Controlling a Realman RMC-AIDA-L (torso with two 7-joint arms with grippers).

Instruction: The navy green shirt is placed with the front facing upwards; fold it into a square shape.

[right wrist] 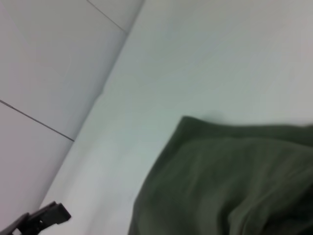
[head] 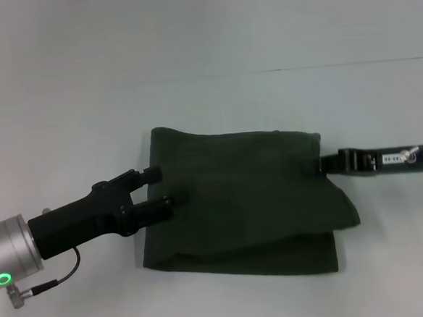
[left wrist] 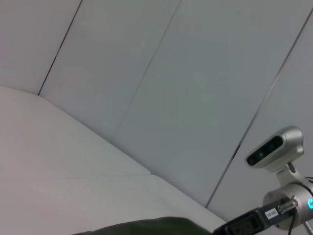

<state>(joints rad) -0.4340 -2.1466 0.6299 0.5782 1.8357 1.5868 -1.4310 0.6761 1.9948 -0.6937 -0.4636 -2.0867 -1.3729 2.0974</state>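
- Two grippers work in the head view: the left gripper [head: 163, 189] has its fingers spread wide at the left edge of the navy green shirt [head: 251, 199], one finger lying on the cloth. The right gripper [head: 326, 163] touches its right edge; its fingers I cannot tell.
- The shirt lies mid-table [head: 208, 108], already a rough rectangle, no lettering visible. I judge squaring remains.
- Left wrist view: wall panels [left wrist: 195, 88], nothing blocking.
- Right wrist view: shirt corner and the other gripper's tip.
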